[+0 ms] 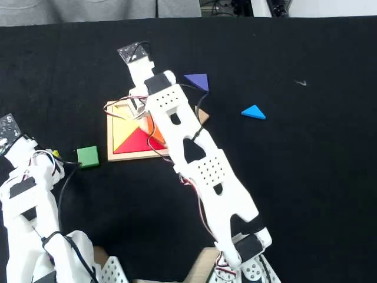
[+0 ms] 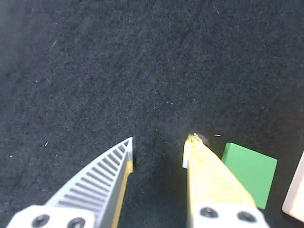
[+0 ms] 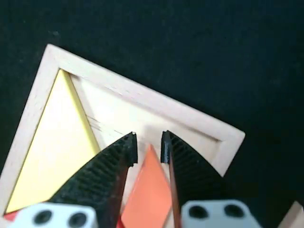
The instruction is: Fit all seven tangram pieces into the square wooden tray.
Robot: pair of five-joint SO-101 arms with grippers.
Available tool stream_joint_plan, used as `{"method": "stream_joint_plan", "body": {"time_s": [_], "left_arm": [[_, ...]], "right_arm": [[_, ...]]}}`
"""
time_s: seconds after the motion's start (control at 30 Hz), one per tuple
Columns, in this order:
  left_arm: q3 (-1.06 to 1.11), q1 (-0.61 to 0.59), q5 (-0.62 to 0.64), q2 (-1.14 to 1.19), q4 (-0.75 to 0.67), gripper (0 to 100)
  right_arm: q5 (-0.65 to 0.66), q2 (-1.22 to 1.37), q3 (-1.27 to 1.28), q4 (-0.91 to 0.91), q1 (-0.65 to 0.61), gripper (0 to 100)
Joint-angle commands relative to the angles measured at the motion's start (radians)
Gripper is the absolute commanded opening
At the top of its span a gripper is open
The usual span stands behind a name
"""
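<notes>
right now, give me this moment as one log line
right gripper: open, over orange piece in tray | left gripper: open, beside green square | loose: purple triangle, blue triangle

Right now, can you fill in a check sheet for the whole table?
Surface: black cloth.
Job's things: tray holds yellow triangle, red triangle, orange piece; green square, purple triangle, blue triangle lie outside.
Clutter: tiny scrap.
Grippers: left gripper open beside green square; right gripper over tray, above orange piece.
Cables: wires hang from right arm over tray.
Surroundings: grey and dark shapes behind the cloth, cut off.
</notes>
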Motion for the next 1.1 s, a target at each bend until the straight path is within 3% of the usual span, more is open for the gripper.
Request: {"method": "stream_joint_plan", "body": {"time_s": [0.0, 0.53, 0.83, 1.07], "left_arm": [[-0.005, 0.013, -0.005, -0.023, -0.021, 18], [-0.005, 0.013, -0.005, -0.023, -0.021, 18], [-0.008, 0.013, -0.003, -0.023, -0.021, 18], [-0.005, 0.013, -0.003, -0.023, -0.021, 18]], "right_arm": [[0.038, -0.007, -0.015, -0.037, 0.014, 9.5], [0.035, -0.007, -0.018, 0.133, 0.044, 9.2], [0.035, 0.001, -0.205, 0.295, 0.029, 9.2], [0.035, 0.024, -0.226, 0.311, 0.031, 9.6]]}}
